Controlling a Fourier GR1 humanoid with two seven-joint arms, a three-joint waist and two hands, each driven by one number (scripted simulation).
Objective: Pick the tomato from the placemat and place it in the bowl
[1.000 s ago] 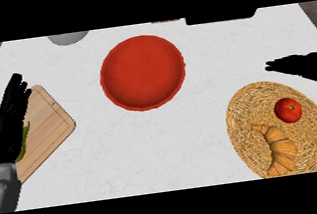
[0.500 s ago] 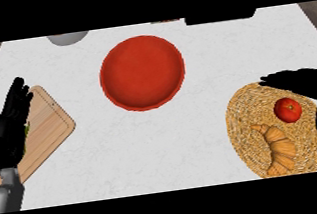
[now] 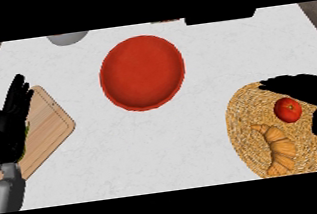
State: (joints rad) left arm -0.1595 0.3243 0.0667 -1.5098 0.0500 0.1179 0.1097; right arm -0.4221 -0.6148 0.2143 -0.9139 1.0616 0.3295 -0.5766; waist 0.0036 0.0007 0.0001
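Observation:
A red tomato (image 3: 288, 109) lies on the round woven placemat (image 3: 247, 122) at the lower right, with a croissant (image 3: 277, 146) just below it. My right hand (image 3: 314, 89) hovers over the placemat's upper right, fingers arched above and to the right of the tomato, thumb hanging down at its right side; nothing is held. The red bowl (image 3: 142, 72) sits in the upper middle of the counter, with nothing in it. My left hand (image 3: 8, 127) rests open at the left edge, fingers up, over a wooden board.
A wooden cutting board (image 3: 42, 125) lies at the left under the left hand, with something green partly hidden beneath it. A grey round object (image 3: 68, 37) and a dark object (image 3: 220, 16) sit at the counter's far edge.
My right hand has come down and leftward over the placemat, closing in around the tomato. The left hand has stayed nearly in place.

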